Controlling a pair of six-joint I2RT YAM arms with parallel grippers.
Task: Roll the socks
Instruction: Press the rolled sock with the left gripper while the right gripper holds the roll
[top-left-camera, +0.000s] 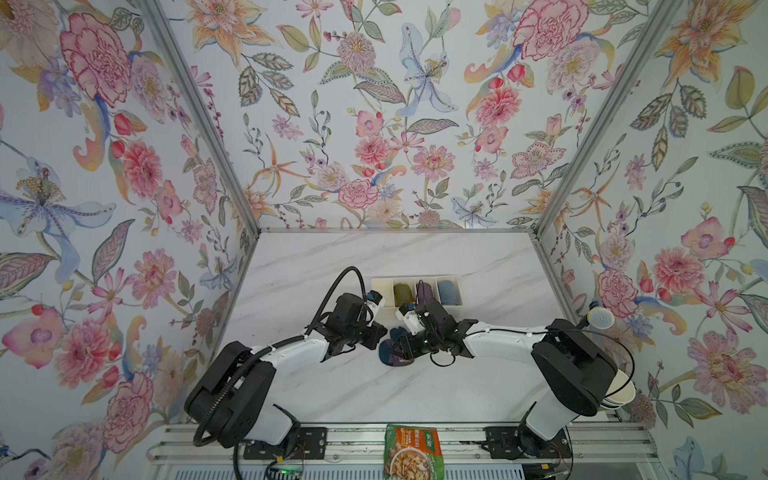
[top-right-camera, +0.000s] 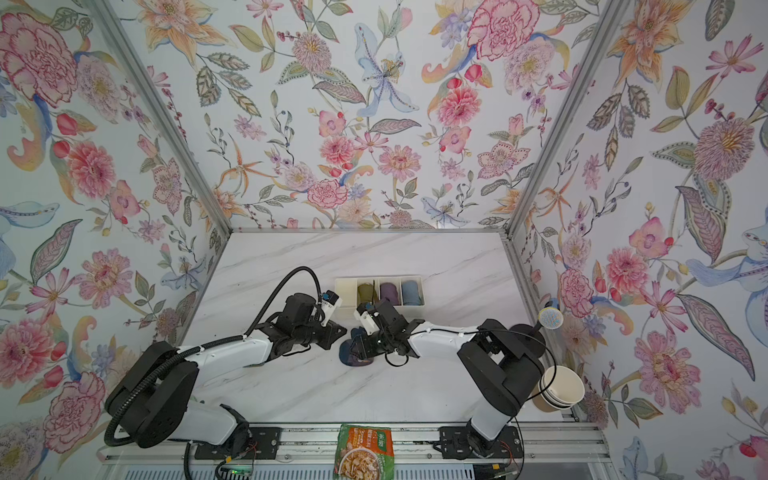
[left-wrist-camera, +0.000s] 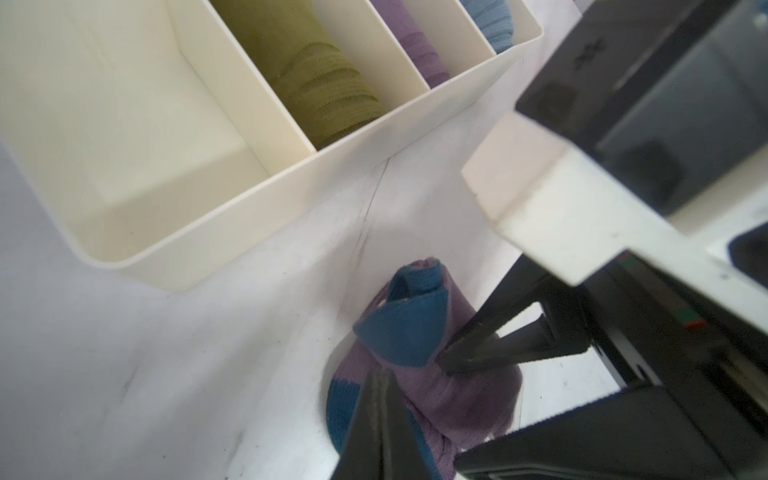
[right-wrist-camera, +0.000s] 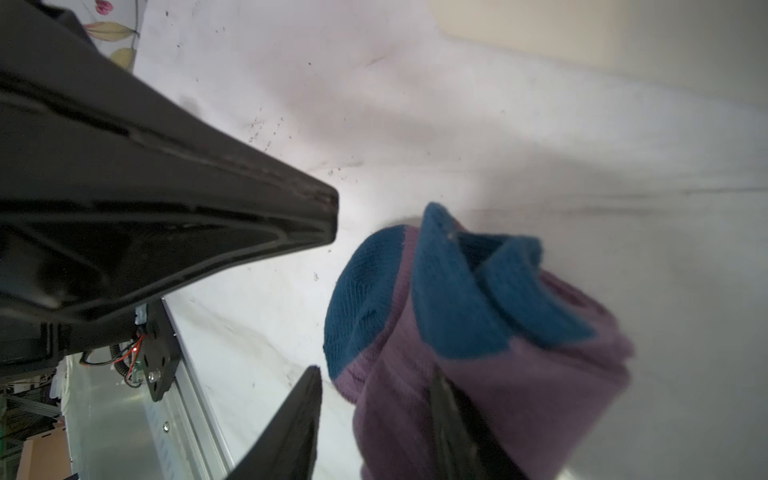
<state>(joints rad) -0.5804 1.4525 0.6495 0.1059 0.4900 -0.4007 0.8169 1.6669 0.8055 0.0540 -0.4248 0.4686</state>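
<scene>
In both top views the socks (top-left-camera: 390, 354) (top-right-camera: 347, 351) lie as a half-made bundle near the middle of the table (top-left-camera: 332, 395), just on the front-edge side of a cream tray (top-left-camera: 415, 276), so a finished roll would probably have only a short way to go. The left gripper (top-left-camera: 384, 333) and right gripper (top-left-camera: 401, 351) meet over the bundle from opposite sides, hiding most of it and crowding each other. The tray holds an olive bundle (top-left-camera: 402, 293), a purple bundle (top-left-camera: 424, 293) and a blue bundle (top-left-camera: 448, 291) in separate compartments. A snack bag (top-left-camera: 413, 451) on the rail past the front edge and paper cups (top-left-camera: 621, 390) at the right edge are well apart from the work. In the left wrist view the socks (left-wrist-camera: 449, 399) form a loose purple roll with a blue flap folded across the top. The left gripper (left-wrist-camera: 376, 415) is pressed closed with nothing in it, likely set to brace the roll. The tray's end compartment (left-wrist-camera: 124, 124) has nothing in it, probably the place for this pair. In the right wrist view the right gripper (right-wrist-camera: 374, 374) stands parted. One finger lies against the purple fabric and the other is clear of it, so nothing is clamped. The left gripper's (right-wrist-camera: 330, 216) tip sits just beside the blue toe, not touching it. The flap looks liable to spring back.
</scene>
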